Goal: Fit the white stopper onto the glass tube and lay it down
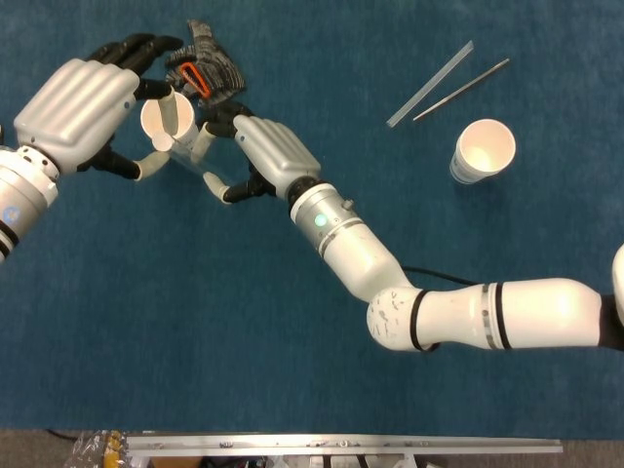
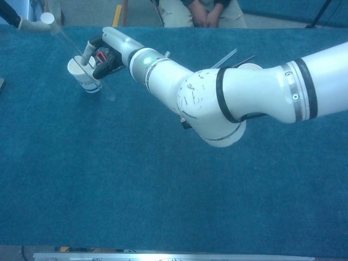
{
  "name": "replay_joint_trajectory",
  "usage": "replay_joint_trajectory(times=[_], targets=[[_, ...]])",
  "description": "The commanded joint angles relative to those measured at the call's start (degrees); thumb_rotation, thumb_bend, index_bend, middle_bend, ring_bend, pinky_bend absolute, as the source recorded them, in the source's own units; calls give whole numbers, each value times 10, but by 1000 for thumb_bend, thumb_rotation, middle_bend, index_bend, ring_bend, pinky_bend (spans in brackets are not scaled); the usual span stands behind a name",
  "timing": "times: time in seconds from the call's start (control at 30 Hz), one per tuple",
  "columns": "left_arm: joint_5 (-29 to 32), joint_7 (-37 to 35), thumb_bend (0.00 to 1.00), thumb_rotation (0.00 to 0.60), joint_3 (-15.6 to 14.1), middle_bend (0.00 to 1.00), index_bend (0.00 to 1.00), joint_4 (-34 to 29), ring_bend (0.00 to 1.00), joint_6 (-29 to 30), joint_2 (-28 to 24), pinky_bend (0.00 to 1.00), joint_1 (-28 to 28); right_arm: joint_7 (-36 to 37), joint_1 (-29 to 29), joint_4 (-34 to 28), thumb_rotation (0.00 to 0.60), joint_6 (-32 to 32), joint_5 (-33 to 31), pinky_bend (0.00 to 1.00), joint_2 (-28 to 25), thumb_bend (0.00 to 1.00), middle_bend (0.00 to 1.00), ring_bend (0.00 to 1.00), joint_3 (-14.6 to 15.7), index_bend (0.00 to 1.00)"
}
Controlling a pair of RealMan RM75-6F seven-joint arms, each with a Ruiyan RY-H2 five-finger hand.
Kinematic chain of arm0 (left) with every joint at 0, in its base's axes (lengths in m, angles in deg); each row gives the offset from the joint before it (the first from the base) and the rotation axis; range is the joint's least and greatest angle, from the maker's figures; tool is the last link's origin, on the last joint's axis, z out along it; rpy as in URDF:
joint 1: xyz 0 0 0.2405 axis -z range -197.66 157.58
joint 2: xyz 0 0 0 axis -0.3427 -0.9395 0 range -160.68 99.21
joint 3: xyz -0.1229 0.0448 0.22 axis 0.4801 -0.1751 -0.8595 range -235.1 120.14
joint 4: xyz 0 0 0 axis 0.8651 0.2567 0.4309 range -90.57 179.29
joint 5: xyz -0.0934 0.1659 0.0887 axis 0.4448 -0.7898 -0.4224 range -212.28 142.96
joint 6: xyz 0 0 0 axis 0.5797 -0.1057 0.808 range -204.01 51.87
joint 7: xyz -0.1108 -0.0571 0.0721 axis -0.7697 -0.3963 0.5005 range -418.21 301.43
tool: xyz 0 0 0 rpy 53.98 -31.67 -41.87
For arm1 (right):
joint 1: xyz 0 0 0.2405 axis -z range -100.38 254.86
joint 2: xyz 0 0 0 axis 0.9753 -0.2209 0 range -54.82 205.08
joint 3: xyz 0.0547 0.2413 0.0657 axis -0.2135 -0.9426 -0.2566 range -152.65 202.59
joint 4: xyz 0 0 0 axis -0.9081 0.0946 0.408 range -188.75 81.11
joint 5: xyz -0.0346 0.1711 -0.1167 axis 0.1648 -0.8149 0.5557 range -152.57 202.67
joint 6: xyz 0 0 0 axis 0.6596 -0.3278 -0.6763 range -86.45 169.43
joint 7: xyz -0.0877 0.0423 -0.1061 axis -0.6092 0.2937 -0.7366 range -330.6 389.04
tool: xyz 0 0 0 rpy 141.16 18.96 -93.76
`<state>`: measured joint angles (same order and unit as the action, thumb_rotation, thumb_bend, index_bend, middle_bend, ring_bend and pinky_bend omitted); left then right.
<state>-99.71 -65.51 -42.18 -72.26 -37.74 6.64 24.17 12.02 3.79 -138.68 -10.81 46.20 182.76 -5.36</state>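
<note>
In the chest view a clear glass tube (image 2: 66, 39) slants from upper left down to the cloth beside a paper cup (image 2: 84, 75). My right hand (image 1: 261, 154) grips the tube at mid-length, next to the cup (image 1: 168, 117). The white stopper (image 2: 48, 18) sits at the tube's top end, pinched in the fingers of my left hand (image 1: 80, 105). Only the fingertips of that hand (image 2: 26, 24) show at the chest view's top left edge. In the head view the tube is nearly end-on and hard to make out.
A grey and black glove (image 1: 207, 66) with an orange patch lies just behind the cup. Far right stand a second paper cup (image 1: 485, 148), a flat clear strip (image 1: 429, 84) and a thin rod (image 1: 461, 89). My right arm (image 2: 228, 98) spans the table's middle.
</note>
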Motion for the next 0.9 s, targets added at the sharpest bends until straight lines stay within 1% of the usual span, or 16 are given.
replay_joint_trajectory(times=[0.03,0.9], targets=[[1,-1,320,600,0,53,529,0,0,0,0,0,0,-1,-1,3,600,0,0,181,1,386,220,67,1,604],[5,-29,319,600,1,54,529,1,0,-18,-5,0,1,6,-5,15,600,4,-3,181,10,384,221,67,2,608]])
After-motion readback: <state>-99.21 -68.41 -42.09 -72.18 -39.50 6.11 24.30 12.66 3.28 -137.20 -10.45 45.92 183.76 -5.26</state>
